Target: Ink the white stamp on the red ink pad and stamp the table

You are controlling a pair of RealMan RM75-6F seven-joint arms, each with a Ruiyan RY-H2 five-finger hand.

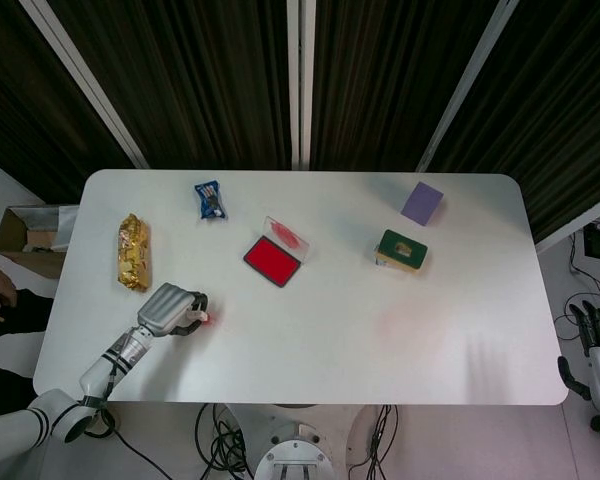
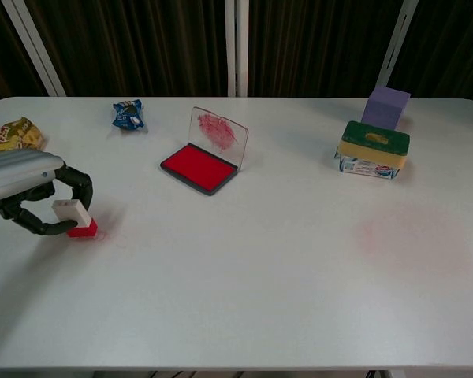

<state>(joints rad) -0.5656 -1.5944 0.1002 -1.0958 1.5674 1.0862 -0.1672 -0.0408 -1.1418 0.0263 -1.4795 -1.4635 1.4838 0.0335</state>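
My left robot hand (image 2: 31,197) clamps the white stamp (image 2: 72,216), its red base on the worktop (image 2: 260,268) well left of the red ink pad (image 2: 199,168); I should let go of the stamp

The left hand (image 1: 173,309) sits near the worktop's (image 1: 380,340) front-left edge, fingers curled round the stamp (image 1: 202,317), whose red end shows at the fingertips. The open ink pad (image 1: 273,261) lies well apart near the middle. A gold packet (image 1: 132,252) lies behind the hand. The right hand (image 1: 597,345) hangs off the worktop's right side, fingers apart.
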